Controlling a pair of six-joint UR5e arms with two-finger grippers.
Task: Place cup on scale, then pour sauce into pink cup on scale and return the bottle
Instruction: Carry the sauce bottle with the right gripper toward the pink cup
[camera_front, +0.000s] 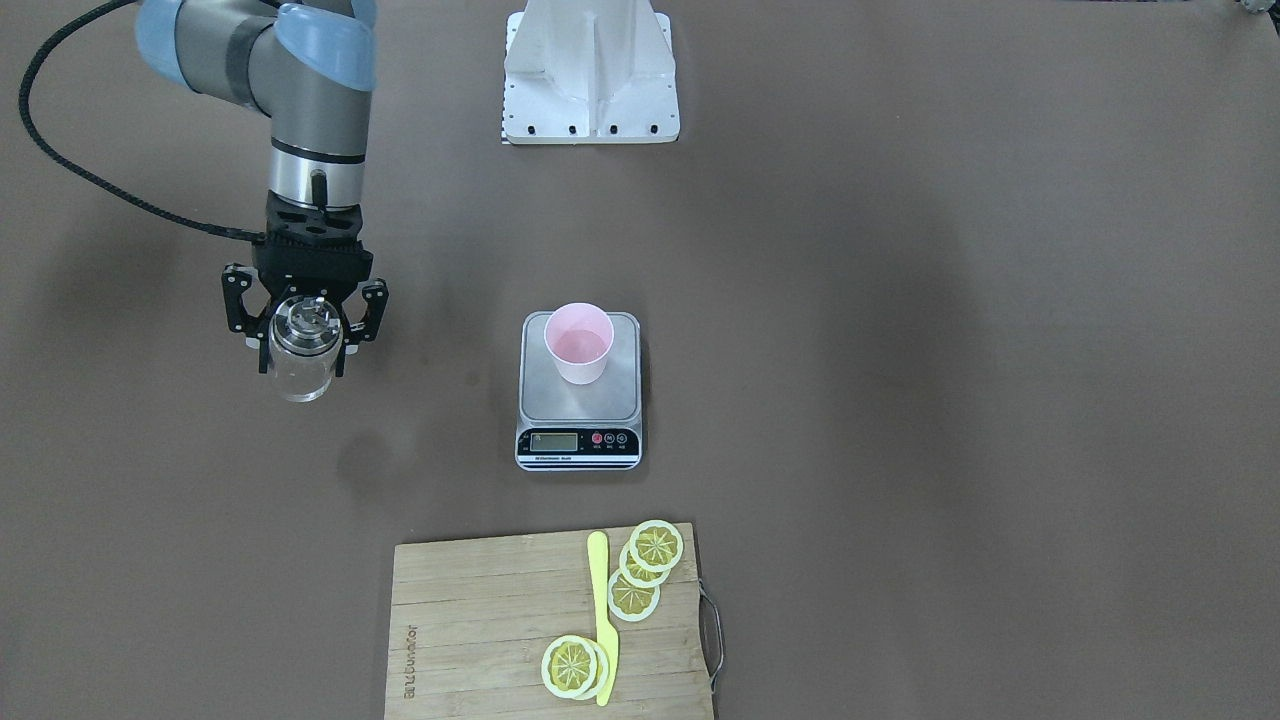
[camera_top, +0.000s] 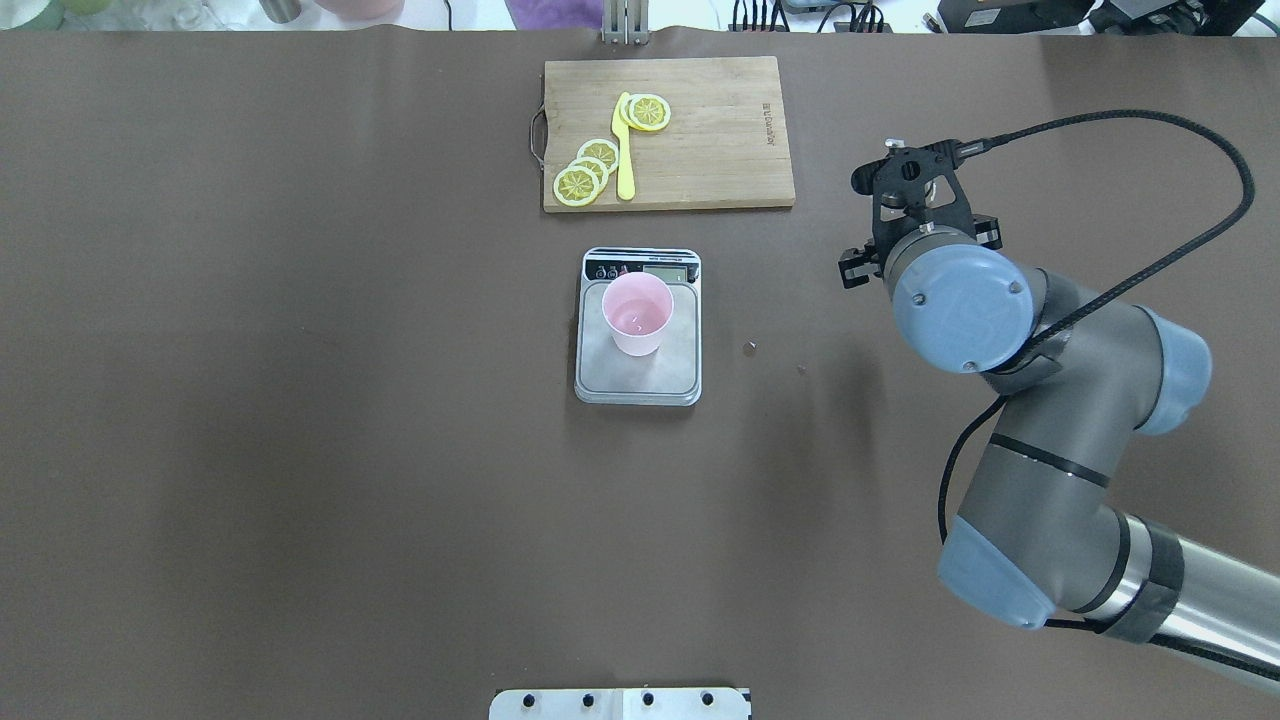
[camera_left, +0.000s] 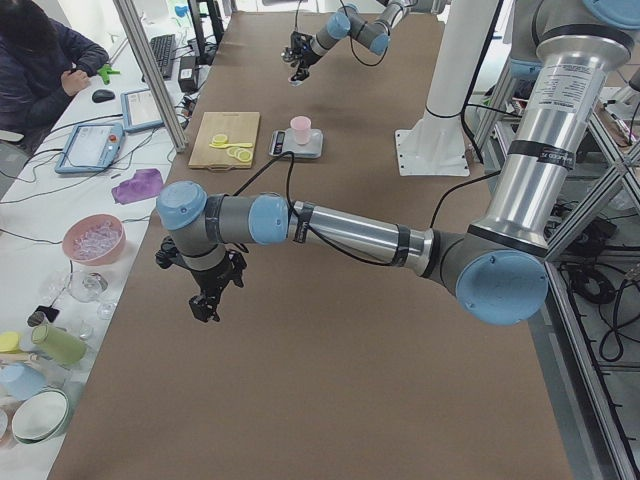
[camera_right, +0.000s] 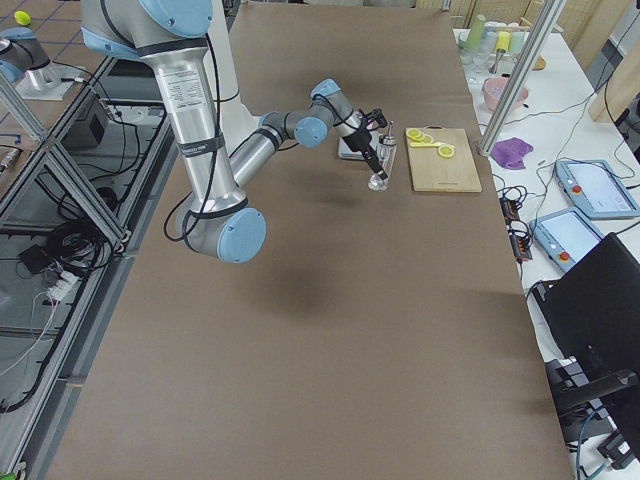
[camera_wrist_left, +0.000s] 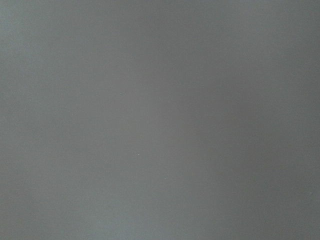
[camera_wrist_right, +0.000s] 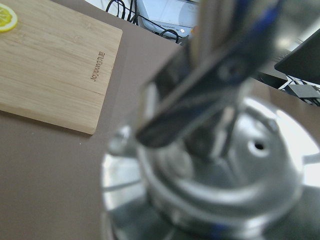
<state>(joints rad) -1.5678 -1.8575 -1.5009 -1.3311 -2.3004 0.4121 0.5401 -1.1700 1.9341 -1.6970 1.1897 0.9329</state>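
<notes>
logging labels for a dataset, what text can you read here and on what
Wooden cutting board: one engraved brand word, too blurred to quote.
Scale: print on its black strip and display, too small to read.
Nothing else legible.

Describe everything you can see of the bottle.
The bottle is a clear cylinder with a silver metal cap carrying a pourer and a small hole. It stands upright, to the robot's right of the scale, apart from it. The right tool sits over it from above, fingers flanking its upper part and seemingly closed against it. Whether its base rests on the table cannot be told. No contents can be made out.
</notes>
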